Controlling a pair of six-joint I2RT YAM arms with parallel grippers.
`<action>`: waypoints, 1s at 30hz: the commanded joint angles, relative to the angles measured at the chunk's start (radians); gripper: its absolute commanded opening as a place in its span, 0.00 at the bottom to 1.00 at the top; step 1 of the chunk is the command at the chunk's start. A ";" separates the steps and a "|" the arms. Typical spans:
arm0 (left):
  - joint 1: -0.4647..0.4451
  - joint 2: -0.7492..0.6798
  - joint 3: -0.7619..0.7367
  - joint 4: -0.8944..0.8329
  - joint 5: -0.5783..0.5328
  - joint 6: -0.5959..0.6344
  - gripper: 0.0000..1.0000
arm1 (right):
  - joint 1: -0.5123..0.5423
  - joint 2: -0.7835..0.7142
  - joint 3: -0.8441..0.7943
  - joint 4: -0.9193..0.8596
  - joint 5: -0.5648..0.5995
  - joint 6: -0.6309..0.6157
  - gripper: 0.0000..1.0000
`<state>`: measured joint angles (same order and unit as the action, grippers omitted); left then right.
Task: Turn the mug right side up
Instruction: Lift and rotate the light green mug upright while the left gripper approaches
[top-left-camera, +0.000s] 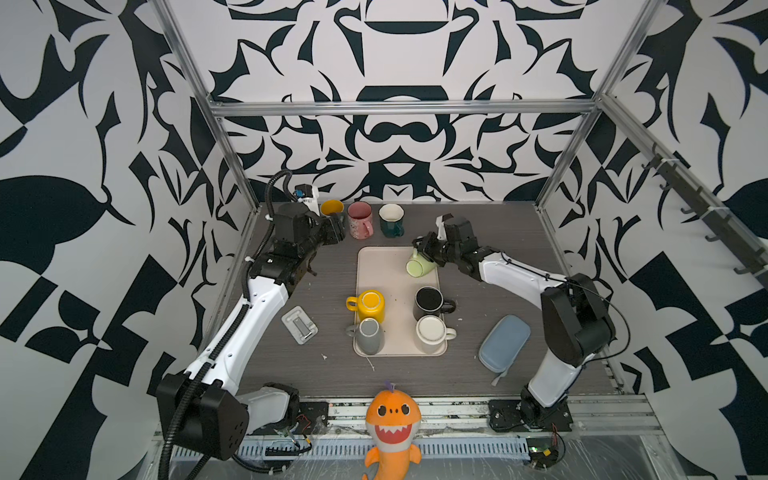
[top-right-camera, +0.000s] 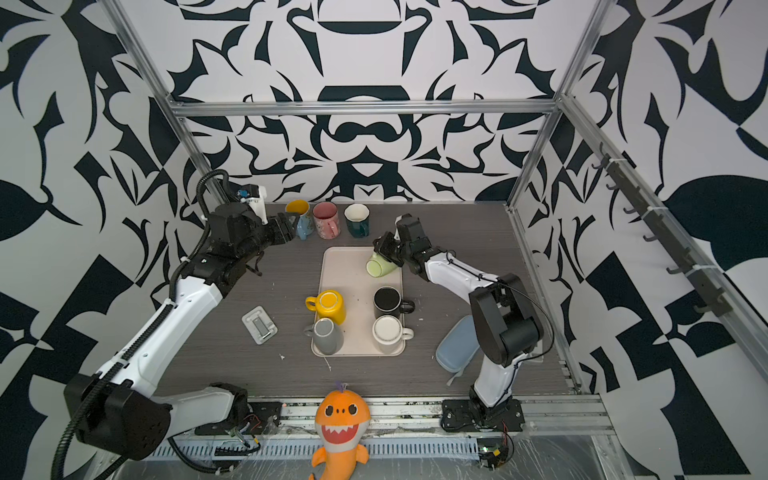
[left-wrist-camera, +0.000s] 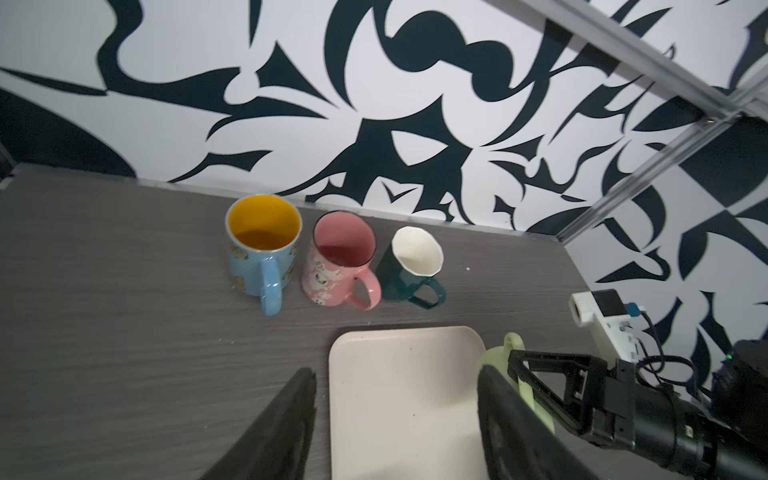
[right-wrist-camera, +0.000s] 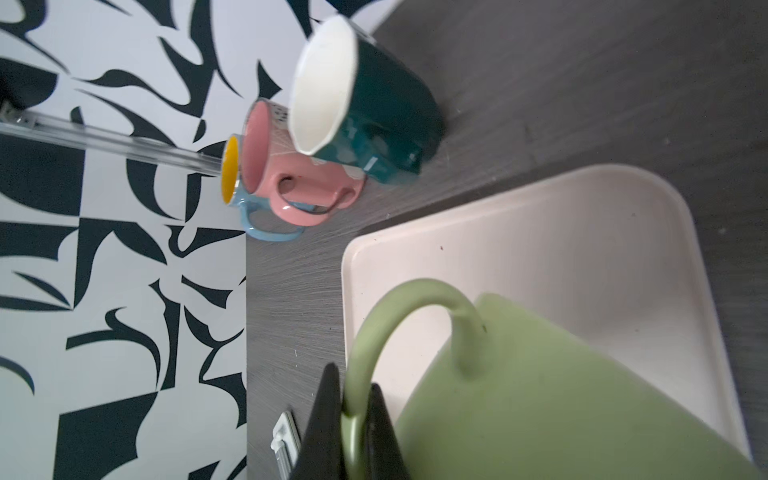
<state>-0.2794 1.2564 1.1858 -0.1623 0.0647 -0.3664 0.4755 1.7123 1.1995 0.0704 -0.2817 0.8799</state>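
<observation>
The right gripper (right-wrist-camera: 353, 419) has its fingers pinched on the green mug's (top-left-camera: 419, 264) handle, holding it tilted over the tray's (top-left-camera: 397, 332) upper right corner, seemingly mid-flip. Next: rotate it upright and set it down. The left gripper (left-wrist-camera: 395, 419), fingers spread, holds nothing.

Tray (top-left-camera: 398, 266) at centre bearing four mugs; three mugs (top-left-camera: 360, 220) at twelve o'clock; case (top-left-camera: 504, 343) at four o'clock.

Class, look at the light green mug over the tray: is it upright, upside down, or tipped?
Tipped: the green mug leans sideways, its handle pinched by the right gripper.
</observation>
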 joint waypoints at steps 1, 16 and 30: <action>0.004 0.052 0.079 -0.037 0.141 0.043 0.65 | 0.035 -0.118 0.100 0.028 0.105 -0.273 0.00; 0.004 0.226 0.394 -0.270 0.584 0.136 0.62 | 0.280 -0.280 0.030 0.135 0.463 -1.070 0.00; -0.066 0.294 0.482 -0.483 0.599 0.262 0.65 | 0.382 -0.294 0.005 0.244 0.579 -1.366 0.00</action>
<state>-0.3370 1.5372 1.6398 -0.5705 0.6369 -0.1375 0.8406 1.4734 1.1831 0.1463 0.2569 -0.3981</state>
